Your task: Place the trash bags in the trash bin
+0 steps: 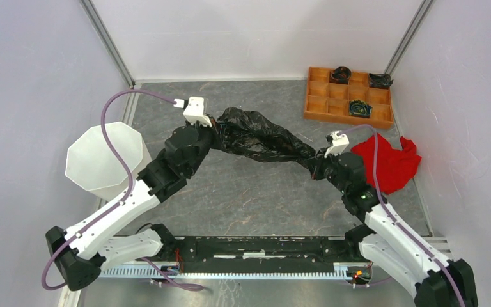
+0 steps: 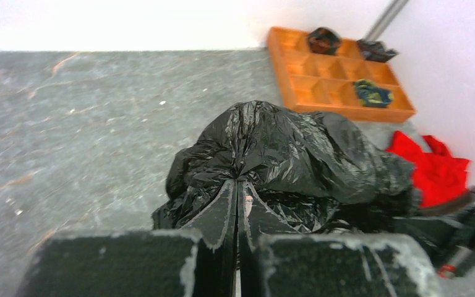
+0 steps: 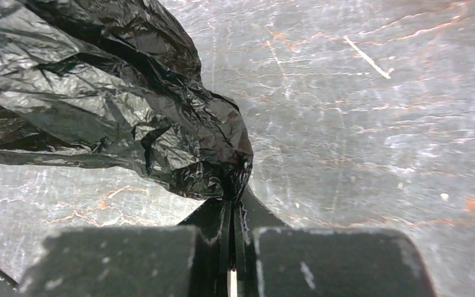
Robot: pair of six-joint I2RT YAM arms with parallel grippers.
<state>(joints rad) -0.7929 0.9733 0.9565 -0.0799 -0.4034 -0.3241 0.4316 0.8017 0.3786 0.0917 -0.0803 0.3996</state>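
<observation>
A glossy black trash bag [image 1: 259, 137] hangs stretched between my two grippers over the middle of the table. My left gripper [image 1: 215, 123] is shut on its left end; in the left wrist view the bag [image 2: 284, 148] bunches at the closed fingertips [image 2: 240, 184]. My right gripper [image 1: 313, 160] is shut on its right end; in the right wrist view the bag [image 3: 99, 105] gathers into the pinched jaws [image 3: 235, 192]. The white trash bin [image 1: 105, 160] stands upright at the left, beside my left arm, its opening facing up.
An orange compartmented tray [image 1: 348, 96] with small dark items sits at the back right, also in the left wrist view [image 2: 340, 74]. A red cloth [image 1: 390, 163] lies to the right of my right gripper. White walls enclose the table on three sides.
</observation>
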